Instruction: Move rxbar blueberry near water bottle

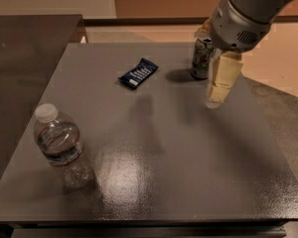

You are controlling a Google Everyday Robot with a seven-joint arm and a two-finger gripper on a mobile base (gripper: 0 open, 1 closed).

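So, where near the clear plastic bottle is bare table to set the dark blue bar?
Bare grey table lies right of the clear plastic water bottle and between it and the dark blue wrapped bar. Crowded: the far right, where the gripper hangs before the green-and-white can.

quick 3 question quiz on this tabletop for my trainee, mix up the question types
1. True or false: the rxbar blueberry touches the water bottle.
2. Where does the gripper hang? A) over the bottle B) above the far right part of the table, beside the soda can C) on the bar
3. Fill in: the water bottle stands ___ at the table's near left.
Key: 1 false; 2 B; 3 upright.
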